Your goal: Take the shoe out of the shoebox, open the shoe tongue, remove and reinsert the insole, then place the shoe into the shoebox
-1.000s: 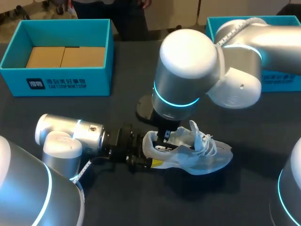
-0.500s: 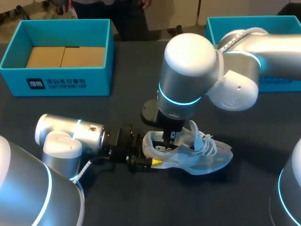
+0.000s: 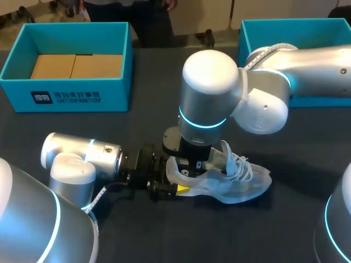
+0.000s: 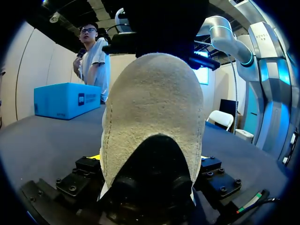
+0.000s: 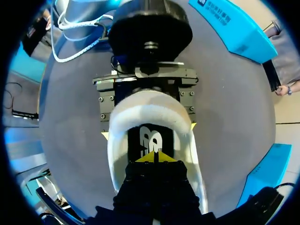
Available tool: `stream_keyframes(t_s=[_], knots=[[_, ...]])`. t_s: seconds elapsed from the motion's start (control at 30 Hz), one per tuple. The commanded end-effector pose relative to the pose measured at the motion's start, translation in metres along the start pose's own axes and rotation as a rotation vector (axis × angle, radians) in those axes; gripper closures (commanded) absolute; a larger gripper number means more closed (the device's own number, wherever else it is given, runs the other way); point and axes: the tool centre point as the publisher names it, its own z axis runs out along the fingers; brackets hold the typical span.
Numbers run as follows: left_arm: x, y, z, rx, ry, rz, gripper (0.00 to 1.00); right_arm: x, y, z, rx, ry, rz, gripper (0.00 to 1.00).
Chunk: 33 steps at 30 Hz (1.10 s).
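Insole step: shoe [image 3: 236, 181] unboxed at frame centre, reboxing pending.
Clamped at heel [image 4: 154, 117] by left gripper [image 3: 174, 179]; right gripper [image 5: 154, 157], tips together, over insole [image 5: 151, 137].

White shoe [image 3: 241, 183], black insole [image 5: 151, 139] with white mark; turquoise shoebox [image 3: 82, 97]; dark grey table [image 3: 164, 230]; silver right arm [image 3: 211, 93], cyan ring; right gripper [image 5: 154, 157] tips yellow.

The right arm [image 3: 211, 93] covers the white sneaker [image 3: 247, 183] from above; the left gripper [image 3: 171, 185] blocks its heel; table [image 3: 285, 159] beyond its toe is open; the left shoebox [image 3: 71, 96] and right shoebox [image 3: 329, 94] fill the far corners.
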Motion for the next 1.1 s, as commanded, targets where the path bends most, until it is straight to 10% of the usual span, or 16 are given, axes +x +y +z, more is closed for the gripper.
stream_keyframes(t_s=[0.03,0.63,0.83,1.1], knots=[[0.000,-0.001,0.000,-0.002,0.001,0.000,1.00,0.001,-0.015,0.003,0.000,-0.011,0.024,1.00],[0.000,-0.001,0.000,-0.002,0.001,0.000,1.00,-0.016,-0.051,0.002,0.004,-0.012,0.083,1.00],[0.000,-0.001,0.000,-0.002,0.001,0.000,1.00,-0.015,-0.053,0.006,0.010,0.022,0.093,0.60],[0.000,-0.001,0.000,-0.002,0.001,0.000,1.00,-0.012,-0.050,0.019,0.015,0.087,0.083,0.62]])
